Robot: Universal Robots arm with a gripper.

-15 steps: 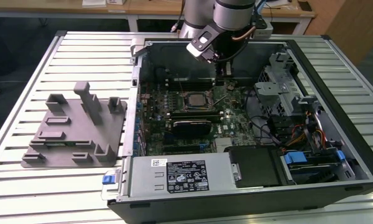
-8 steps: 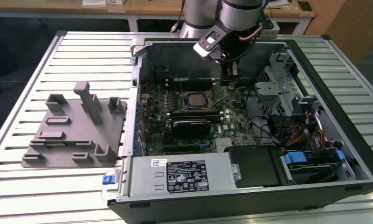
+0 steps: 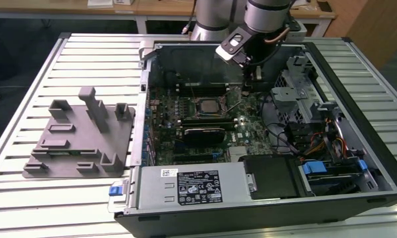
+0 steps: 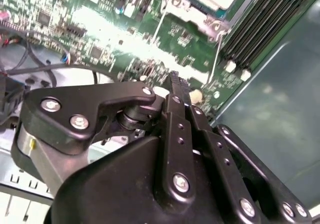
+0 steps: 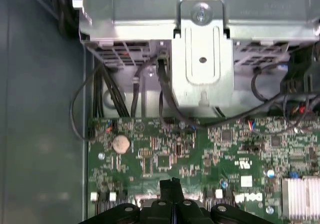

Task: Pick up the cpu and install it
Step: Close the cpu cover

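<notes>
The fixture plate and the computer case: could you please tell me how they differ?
The fixture plate is grey with upright posts; the computer case is black and far larger. The plate is one plain piece; the case is open and crowded inside. Both lie on the slatted table.

arm (image 3: 268, 15): silver-grey tube | cable (image 3: 279, 37): orange | hand (image 4: 176, 83): black linkages, silver screws

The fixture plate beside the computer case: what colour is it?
The fixture plate is grey, clearest in the exterior view.
</notes>
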